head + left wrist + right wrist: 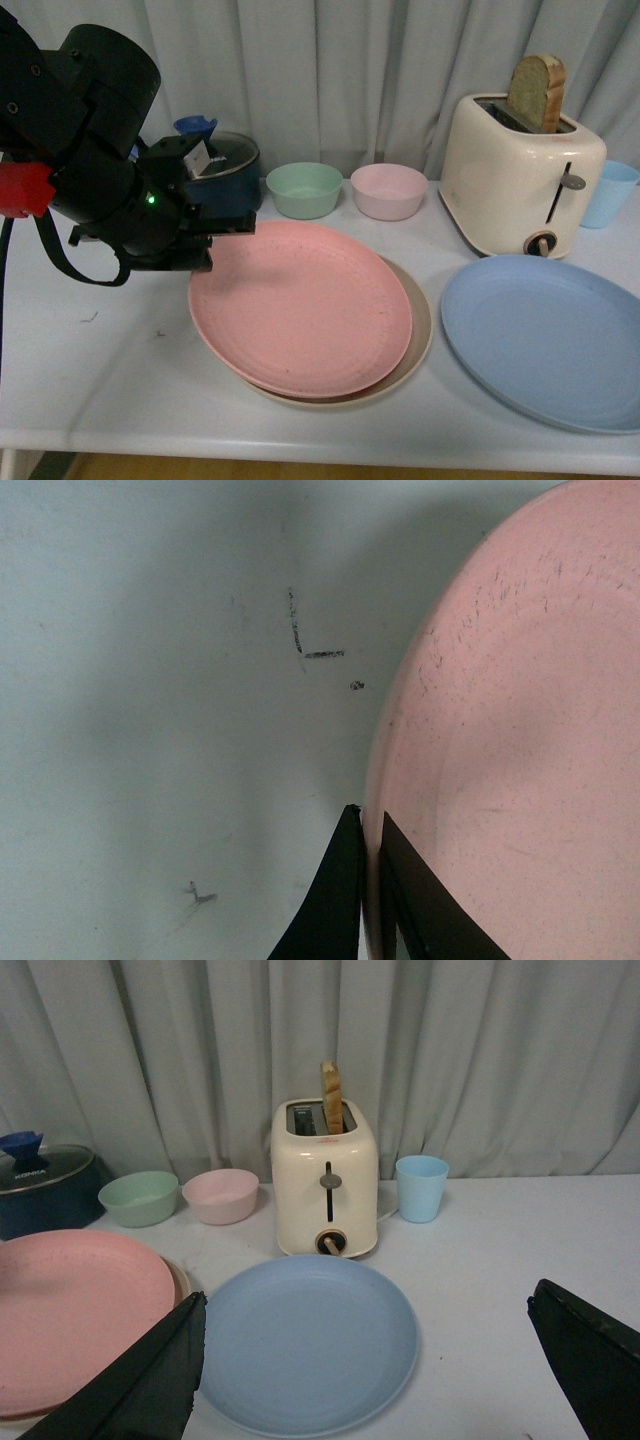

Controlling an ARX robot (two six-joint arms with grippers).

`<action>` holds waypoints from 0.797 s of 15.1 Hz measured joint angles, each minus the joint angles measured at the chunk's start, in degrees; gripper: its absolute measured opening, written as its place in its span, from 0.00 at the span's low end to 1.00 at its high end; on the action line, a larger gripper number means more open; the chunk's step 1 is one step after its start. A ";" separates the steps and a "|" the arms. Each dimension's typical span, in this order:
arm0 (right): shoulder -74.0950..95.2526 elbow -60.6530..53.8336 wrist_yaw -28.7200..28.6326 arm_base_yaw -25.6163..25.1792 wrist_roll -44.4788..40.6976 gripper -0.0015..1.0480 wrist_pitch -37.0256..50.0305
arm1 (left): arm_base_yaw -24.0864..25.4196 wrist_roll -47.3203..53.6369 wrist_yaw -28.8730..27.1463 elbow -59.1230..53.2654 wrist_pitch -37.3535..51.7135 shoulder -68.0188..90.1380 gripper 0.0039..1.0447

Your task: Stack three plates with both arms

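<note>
The table holds all three plates, and the job looks two-thirds done. The blue plate lies alone on the right, just beside the pair, and has yet to be added. In the middle, the pink plate rests on the beige plate, offset a little to the left. The left gripper pinches the pink plate's far-left rim, not yet released. The right gripper hangs spread wide on the blue plate's near side, holding nothing

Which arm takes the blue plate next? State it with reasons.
Right. The right gripper is open and faces the blue plate on its side; the left gripper grips the pink plate at its rim, farther away.
</note>
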 joint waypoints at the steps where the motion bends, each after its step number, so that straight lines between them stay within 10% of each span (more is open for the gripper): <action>1: 0.00 0.00 0.00 0.00 -0.02 0.94 0.00 | -0.39 -0.83 -0.42 0.17 -0.07 0.09 0.02; 10: 0.00 0.00 0.00 0.00 0.00 0.94 0.00 | -1.31 3.30 -4.76 -9.60 6.97 -12.57 0.96; 12: 0.00 0.00 0.00 0.00 0.00 0.94 0.02 | -0.85 7.23 -5.92 -19.34 15.98 -25.70 0.94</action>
